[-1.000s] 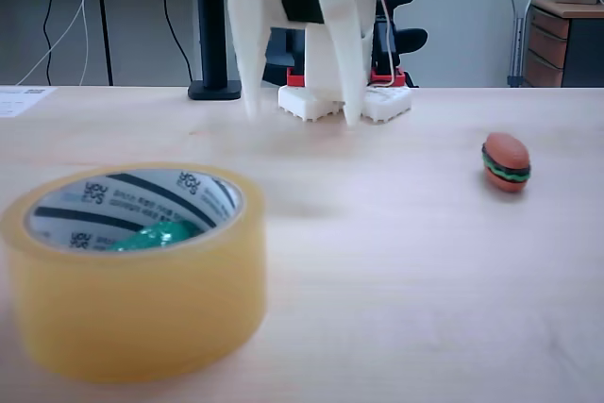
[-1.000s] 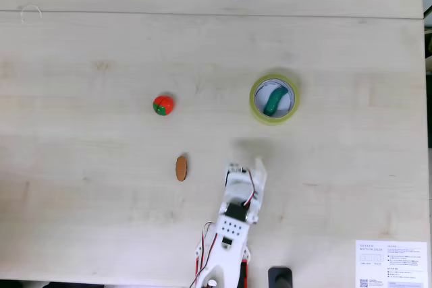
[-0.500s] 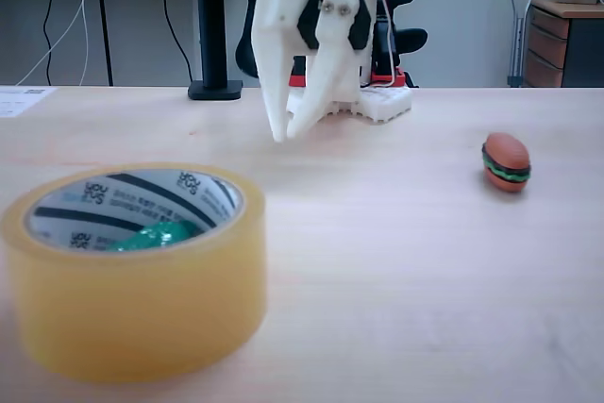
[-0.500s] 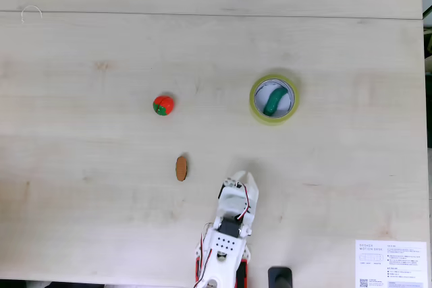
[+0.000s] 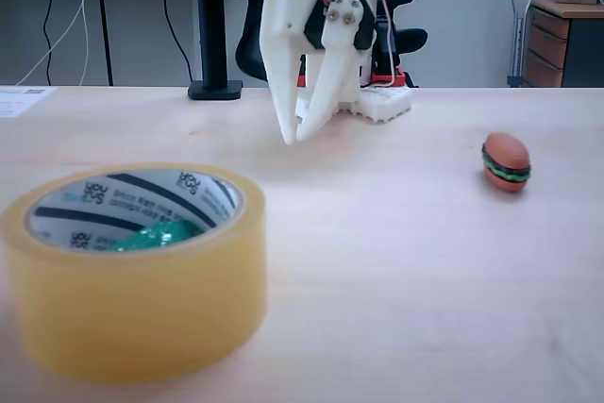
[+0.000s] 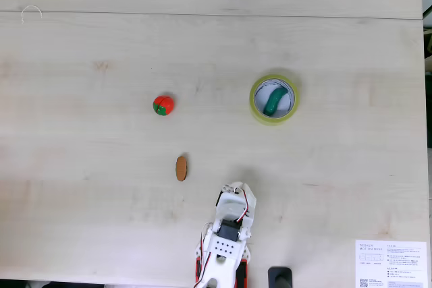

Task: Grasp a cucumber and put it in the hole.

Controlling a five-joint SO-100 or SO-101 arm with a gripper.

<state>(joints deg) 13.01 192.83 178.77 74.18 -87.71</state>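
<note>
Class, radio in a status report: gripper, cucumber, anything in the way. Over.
Gripper shut, empty, raised near base. Cucumber lying inside the hole of the tape roll. Burger off to the side, nothing blocking.

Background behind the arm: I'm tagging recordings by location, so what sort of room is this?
Probably an office or lab: an office chair stands behind the table, a wooden drawer unit sits at the right, and cables hang from another desk.

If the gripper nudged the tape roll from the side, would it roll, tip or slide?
The tape roll lies flat on its wide face, so it would probably slide, not roll. It looks squat, so tipping seems unlikely. The cucumber inside would likely be dragged along.
</note>
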